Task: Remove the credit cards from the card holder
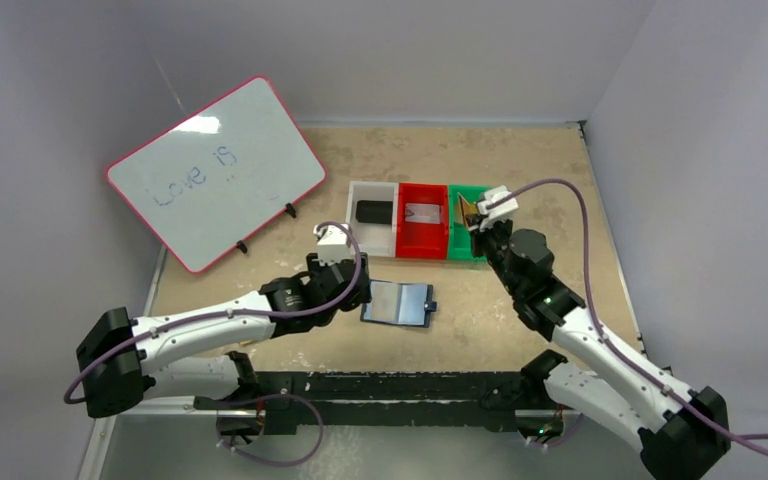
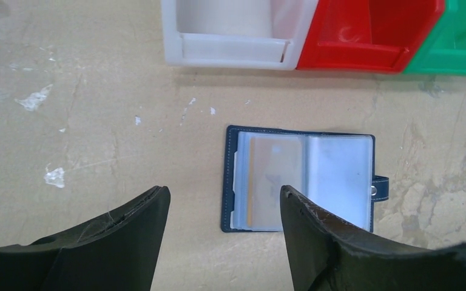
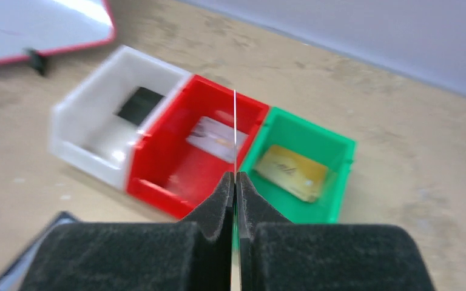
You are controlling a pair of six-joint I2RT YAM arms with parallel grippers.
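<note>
The navy card holder lies open on the table, snap tab to the right, with a pale card showing in its left clear sleeve. My left gripper hovers open just off the holder's left edge, with nothing between its fingers. Over the bins, my right gripper is shut on a credit card that shows edge-on as a thin white line. Other credit cards lie in the bins: a black one, a silver one and a gold one.
The white bin, red bin and green bin stand side by side behind the holder. A whiteboard with a pink frame leans at the back left. Grey walls close in the table.
</note>
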